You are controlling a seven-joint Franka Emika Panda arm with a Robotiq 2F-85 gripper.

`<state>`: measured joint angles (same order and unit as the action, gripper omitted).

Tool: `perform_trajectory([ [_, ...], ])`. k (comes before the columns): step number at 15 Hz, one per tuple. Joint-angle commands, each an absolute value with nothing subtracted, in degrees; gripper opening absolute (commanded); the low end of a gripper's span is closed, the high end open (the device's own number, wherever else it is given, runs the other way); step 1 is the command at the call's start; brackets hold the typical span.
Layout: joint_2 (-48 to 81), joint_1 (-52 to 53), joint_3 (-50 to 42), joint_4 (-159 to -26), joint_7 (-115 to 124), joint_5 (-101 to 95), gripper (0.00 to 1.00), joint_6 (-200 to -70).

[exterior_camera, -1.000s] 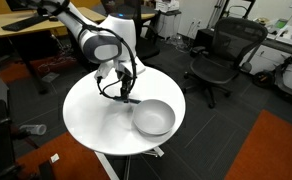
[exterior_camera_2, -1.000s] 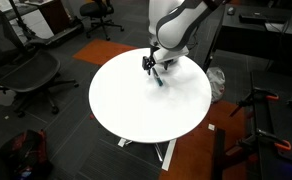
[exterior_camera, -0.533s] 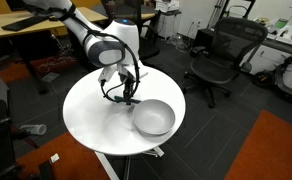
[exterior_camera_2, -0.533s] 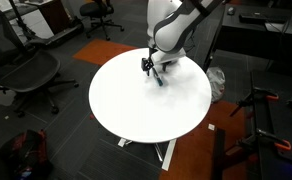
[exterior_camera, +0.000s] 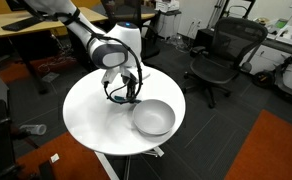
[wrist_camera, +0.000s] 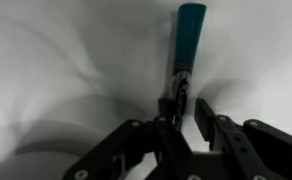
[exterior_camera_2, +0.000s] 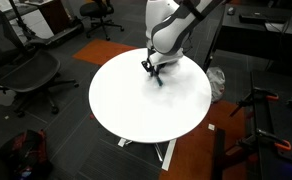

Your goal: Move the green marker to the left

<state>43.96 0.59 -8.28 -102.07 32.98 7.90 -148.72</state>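
Observation:
The green marker (wrist_camera: 189,30) lies flat on the white round table (exterior_camera: 86,115), teal with a darker end that runs down between my fingers. My gripper (wrist_camera: 186,108) stands low over it, jaws narrowed around that end. The marker rests against one finger, and a small gap shows to the other finger (wrist_camera: 204,112). In both exterior views the gripper (exterior_camera: 126,96) (exterior_camera_2: 151,68) points down at the table. The marker (exterior_camera_2: 158,79) shows as a short dark stick under it.
A round white bowl (exterior_camera: 153,118) sits on the table just beside the gripper. Office chairs (exterior_camera: 221,55) (exterior_camera_2: 31,70) stand around the table (exterior_camera_2: 136,110), and desks with clutter line the back.
The jaws have drawn in from wide open to a narrow gap around the marker's end. The arm has come down and shifted a little sideways; the marker has not moved.

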Motion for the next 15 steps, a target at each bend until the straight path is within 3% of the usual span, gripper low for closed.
perform_trajectory([
  [1,44.8,0.2,-8.1,-100.3,31.8,9.3,0.03,-148.4],
  [15,42.3,5.8,-4.7,-101.6,25.8,7.4,0.05,-149.5],
])
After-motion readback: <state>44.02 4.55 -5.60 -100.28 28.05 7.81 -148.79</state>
